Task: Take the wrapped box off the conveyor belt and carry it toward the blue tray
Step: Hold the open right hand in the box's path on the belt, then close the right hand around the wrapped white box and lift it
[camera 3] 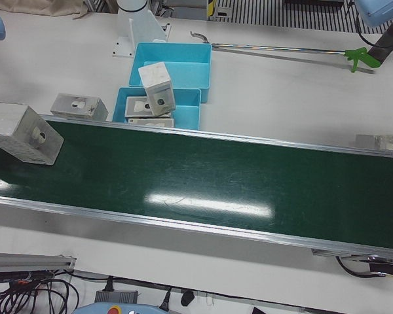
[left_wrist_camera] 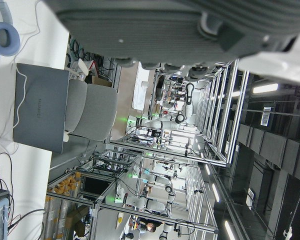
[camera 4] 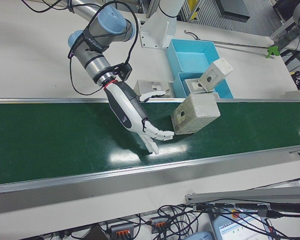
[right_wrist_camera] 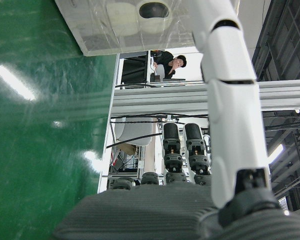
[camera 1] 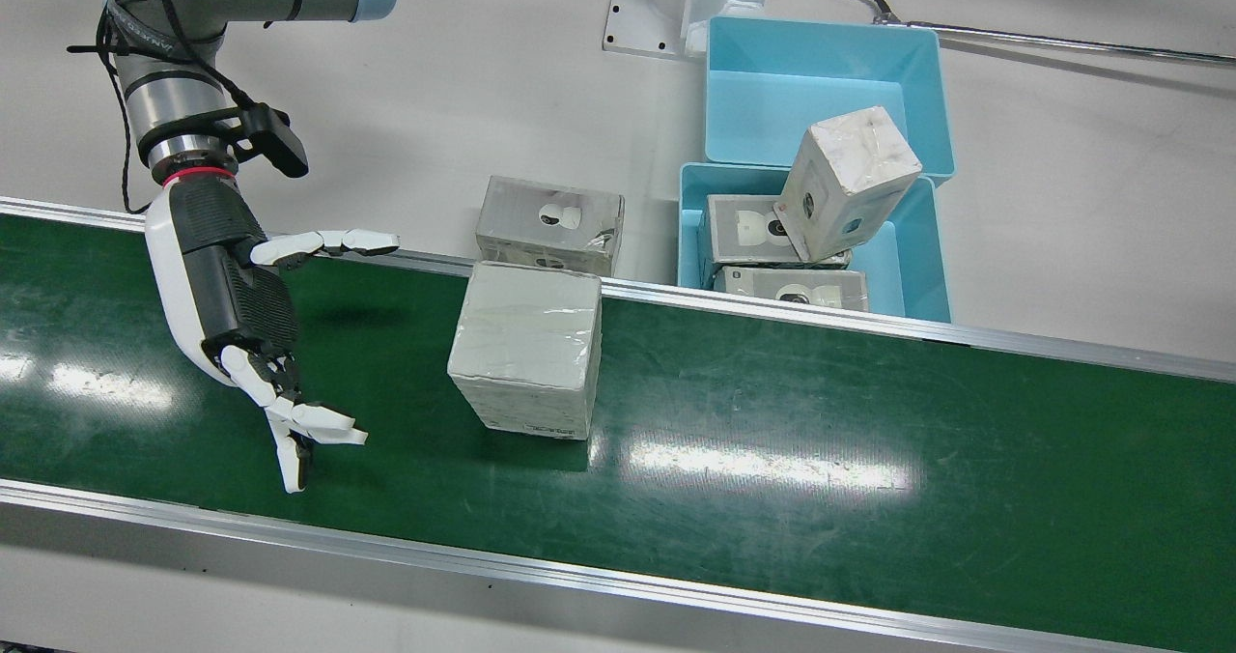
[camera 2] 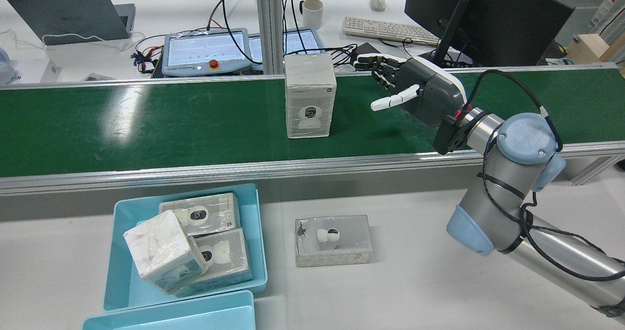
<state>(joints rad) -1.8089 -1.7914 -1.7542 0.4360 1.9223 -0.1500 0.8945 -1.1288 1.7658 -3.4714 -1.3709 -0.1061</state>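
**Reach under way, box not yet held**

The wrapped box point(camera 1: 526, 349) stands upright on the green conveyor belt point(camera 1: 821, 440), close to the belt's edge on the counter point(camera 1: 483, 102) side. The right hand point(camera 1: 246, 329) hovers over the belt beside it, apart from it, fingers point(camera 1: 328, 241) spread and holding nothing. I'd call this the approach: next the hand must close in and clamp opposite faces, then carry the box to the blue tray point(camera 1: 903, 267), already crowded with boxes.

The left hand shows only in part in its own view; it is open, empty and idle.

The monitor point(camera 2: 488, 17) reads HUAWEI.
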